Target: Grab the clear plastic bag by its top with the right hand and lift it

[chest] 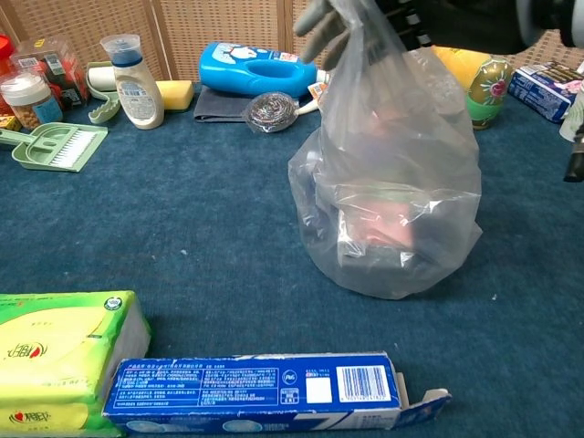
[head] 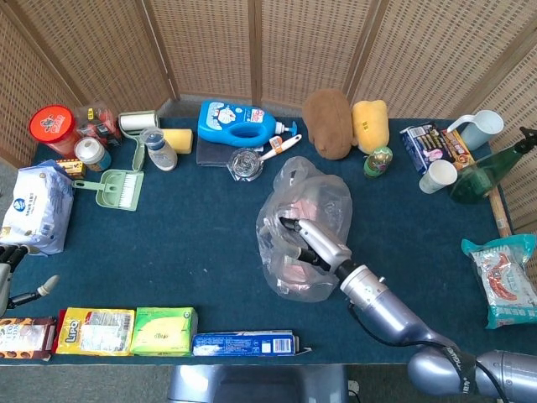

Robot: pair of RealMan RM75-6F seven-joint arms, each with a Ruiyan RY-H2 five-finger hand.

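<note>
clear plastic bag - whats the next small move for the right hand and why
Probably close the fingers around the bag's gathered top. The right hand is over the clear plastic bag with fingers spread, apparently gripping nothing, and the bag sits on the table, so a firm grip should come before lifting.

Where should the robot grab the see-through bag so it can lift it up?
Probably at the top of the clear plastic bag, where the plastic narrows into a neck above the bulging bottom. The right hand should come from the side and close around that neck; the wide, loose body would likely slip.
</note>
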